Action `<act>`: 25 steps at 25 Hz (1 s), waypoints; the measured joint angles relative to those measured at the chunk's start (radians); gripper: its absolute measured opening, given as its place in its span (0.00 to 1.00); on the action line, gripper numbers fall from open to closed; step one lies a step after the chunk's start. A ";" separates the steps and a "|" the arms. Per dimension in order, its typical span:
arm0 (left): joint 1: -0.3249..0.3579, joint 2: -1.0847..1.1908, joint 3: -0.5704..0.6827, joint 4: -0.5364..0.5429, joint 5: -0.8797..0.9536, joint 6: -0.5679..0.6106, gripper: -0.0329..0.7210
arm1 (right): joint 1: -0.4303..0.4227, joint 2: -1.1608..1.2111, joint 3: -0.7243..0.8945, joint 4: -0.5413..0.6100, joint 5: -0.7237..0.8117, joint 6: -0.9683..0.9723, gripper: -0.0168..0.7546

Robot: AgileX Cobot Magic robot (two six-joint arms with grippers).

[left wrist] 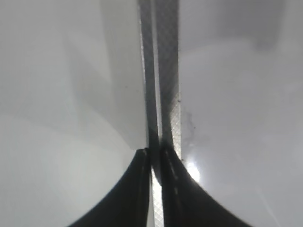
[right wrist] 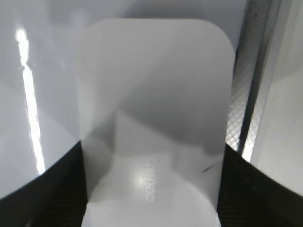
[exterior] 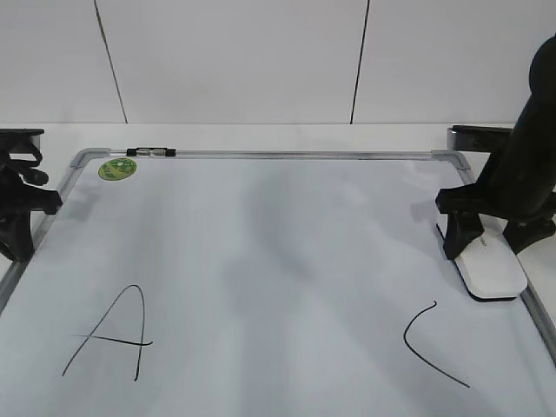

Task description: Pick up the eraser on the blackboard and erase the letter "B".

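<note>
On the large white dry-erase blackboard with grey metal frame [exterior: 261,156], a black "A" [exterior: 113,334] and a black "C" [exterior: 430,343] are seen nearest; no "B" is visible between these 2. Farther right, the white rounded plastic eraser [exterior: 491,265] lies by the frame, pinched by the right gripper [exterior: 491,234]. At the left frame edge, the left gripper [left wrist: 156,163] is pressed together. A round green sticker [exterior: 116,168] is placed farthest.

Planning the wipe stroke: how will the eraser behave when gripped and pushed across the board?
The eraser looks like a rigid plastic block, so probably stiff. Its smooth glossy shell may slip between the right hand's fingers. It lies flat on the blackboard, so it's unlikely to roll.
</note>
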 joint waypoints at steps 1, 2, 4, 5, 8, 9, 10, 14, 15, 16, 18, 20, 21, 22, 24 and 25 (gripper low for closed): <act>0.000 0.000 0.000 0.000 0.000 0.000 0.09 | 0.000 0.000 0.000 0.000 0.000 0.004 0.73; 0.000 0.000 0.000 0.000 0.000 0.000 0.09 | 0.000 0.000 0.000 0.000 0.000 0.009 0.75; 0.000 0.000 0.000 0.000 0.000 0.000 0.09 | 0.000 0.000 0.000 -0.004 0.007 0.011 0.83; 0.000 0.000 0.000 0.000 0.000 0.000 0.09 | 0.000 0.000 0.000 -0.009 0.012 0.011 0.86; 0.000 0.000 0.000 0.000 0.000 0.000 0.09 | 0.000 0.000 -0.005 -0.019 0.045 0.023 0.86; 0.000 0.000 0.000 0.000 0.000 0.000 0.09 | 0.000 0.000 -0.013 -0.021 0.058 0.023 0.85; 0.000 0.000 0.000 0.000 0.000 0.000 0.09 | 0.000 0.000 -0.026 -0.021 0.074 0.023 0.85; 0.000 0.000 0.000 0.000 0.002 0.000 0.09 | 0.000 0.000 -0.099 -0.028 0.168 0.023 0.83; 0.000 0.000 0.000 0.000 0.003 0.000 0.09 | 0.000 0.000 -0.117 -0.030 0.183 0.023 0.82; 0.000 0.000 0.000 0.000 0.005 0.000 0.09 | 0.000 0.000 -0.141 -0.031 0.190 0.023 0.82; 0.000 0.000 0.000 0.000 0.005 0.000 0.09 | 0.000 0.000 -0.183 -0.031 0.201 0.028 0.80; 0.000 0.000 0.000 0.000 0.007 0.000 0.09 | 0.000 0.000 -0.224 -0.013 0.204 0.033 0.79; 0.000 0.000 0.000 0.000 0.007 0.000 0.09 | 0.000 0.000 -0.236 -0.003 0.207 0.033 0.78; 0.000 0.000 0.000 0.000 0.007 0.000 0.09 | 0.000 -0.004 -0.241 0.008 0.207 0.035 0.78; 0.000 0.000 0.000 0.000 0.008 0.000 0.10 | 0.000 -0.013 -0.243 0.022 0.211 0.037 0.78; 0.000 0.000 0.000 -0.002 0.009 0.000 0.10 | 0.000 -0.020 -0.243 0.026 0.213 0.037 0.78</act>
